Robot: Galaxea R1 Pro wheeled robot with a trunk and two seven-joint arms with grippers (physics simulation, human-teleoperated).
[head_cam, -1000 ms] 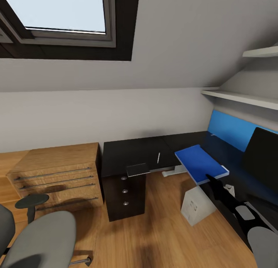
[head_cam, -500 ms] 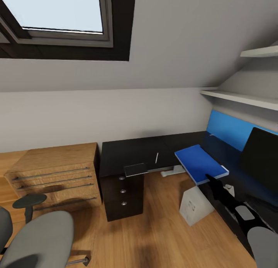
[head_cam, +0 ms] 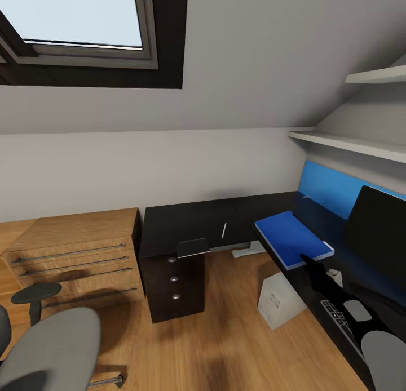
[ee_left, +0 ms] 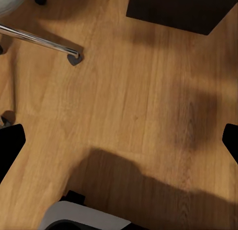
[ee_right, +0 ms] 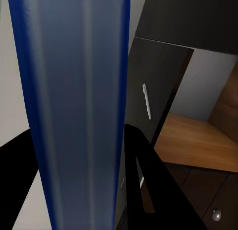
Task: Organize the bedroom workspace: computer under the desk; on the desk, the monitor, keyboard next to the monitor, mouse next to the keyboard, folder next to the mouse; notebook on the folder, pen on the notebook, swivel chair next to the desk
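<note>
1. We look down from the head camera into the attic bedroom: grey sloped wall, a dark-framed skylight (head_cam: 79, 25) at 11 o'clock, and a light wooden floor (head_cam: 225, 334).
2. Our right gripper (head_cam: 309, 262), at about 4 o'clock, is pinched on the near edge of the blue folder (head_cam: 290, 238), holding it flat above the black desk (head_cam: 192, 222).
3. In the right wrist camera the folder (ee_right: 74, 106) runs as a broad blue band between the dark fingers (ee_right: 148, 185), which press on it.
4. The monitor (head_cam: 380, 239) stands on the desk at 3 o'clock, in front of the blue back panel (head_cam: 324, 188).
5. The keyboard (head_cam: 341, 323) lies on the desk at 4 o'clock, partly hidden by our right arm.
6. The notebook (head_cam: 193, 247) lies at the desk's front edge above the drawer unit (head_cam: 172, 287); the pen (head_cam: 224, 230) lies on the desktop just beside it, apart from it.
7. The computer (head_cam: 279, 303) stands tilted on the floor under the desk.
8. The swivel chair (head_cam: 51, 351) sits at 7 o'clock, well apart from the desk, near the wooden chest (head_cam: 73, 256).
9. The left wrist camera shows floor and a chrome chair leg (ee_left: 42, 41); the left gripper's (ee_left: 119, 140) dark fingertips (ee_left: 10, 145) sit at opposite edges, spread wide with nothing between them.
</note>
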